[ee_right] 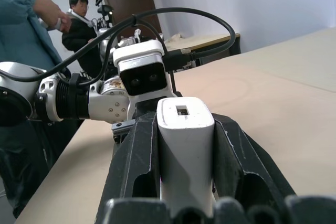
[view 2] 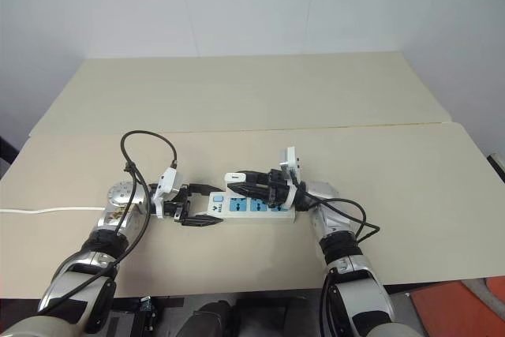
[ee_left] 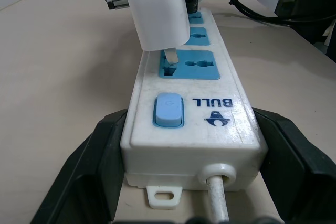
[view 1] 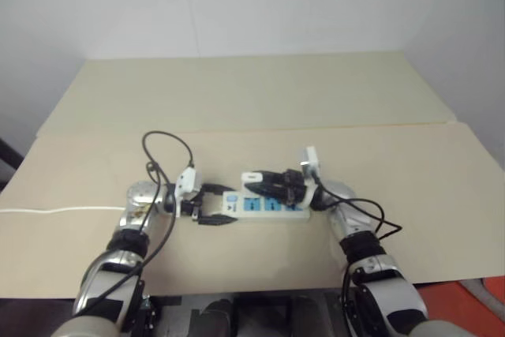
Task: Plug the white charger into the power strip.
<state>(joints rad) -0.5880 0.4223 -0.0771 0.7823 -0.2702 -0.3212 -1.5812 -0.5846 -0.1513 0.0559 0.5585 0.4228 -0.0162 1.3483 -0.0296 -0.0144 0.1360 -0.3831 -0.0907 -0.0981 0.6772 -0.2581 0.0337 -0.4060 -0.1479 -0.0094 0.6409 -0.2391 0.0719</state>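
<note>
The power strip (view 1: 272, 207) lies on the tan table, a long white bar with blue sockets. My left gripper (view 1: 223, 204) is shut on its switch end; in the left wrist view the black fingers (ee_left: 89, 171) press both sides of the strip (ee_left: 194, 129) beside the blue switch (ee_left: 168, 109). My right gripper (view 1: 254, 182) reaches over the strip from the other end, shut on the white charger (ee_right: 185, 140). The charger (ee_left: 157, 9) hangs tilted above the socket nearest the switch, one prong (ee_left: 170, 57) at that socket's slot.
The strip's white cord (view 1: 55, 211) runs left across the table. A seam (view 1: 316, 127) splits the near board from the far one. Black cables loop over both wrists. Two people (ee_right: 31, 19) stand beyond the table's left side in the right wrist view.
</note>
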